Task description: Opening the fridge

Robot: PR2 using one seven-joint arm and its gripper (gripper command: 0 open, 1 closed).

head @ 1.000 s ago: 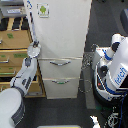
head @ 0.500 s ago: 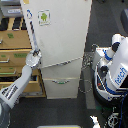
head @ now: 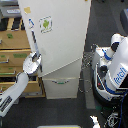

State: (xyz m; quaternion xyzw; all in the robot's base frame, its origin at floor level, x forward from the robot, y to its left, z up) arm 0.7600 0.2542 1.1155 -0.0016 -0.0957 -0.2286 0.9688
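The tall white fridge (head: 60, 45) with a green-figure sticker stood mid-frame, between a tan wooden drawer cabinet (head: 15, 55) and a white-and-blue robot body (head: 114, 70). Its large upper door appeared swung partly out, bottom edge angled over the two lower drawers, so opening looked underway, not finished. The grey pincer (head: 34, 62) sat at the door's left edge; grip state couldn't be told. Remaining: probably a wider swing.

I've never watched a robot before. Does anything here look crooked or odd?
The tall white fridge's upper door hangs askew, swung out over the lower drawers. The gripper sits at its edge, so it's probably just being opened.
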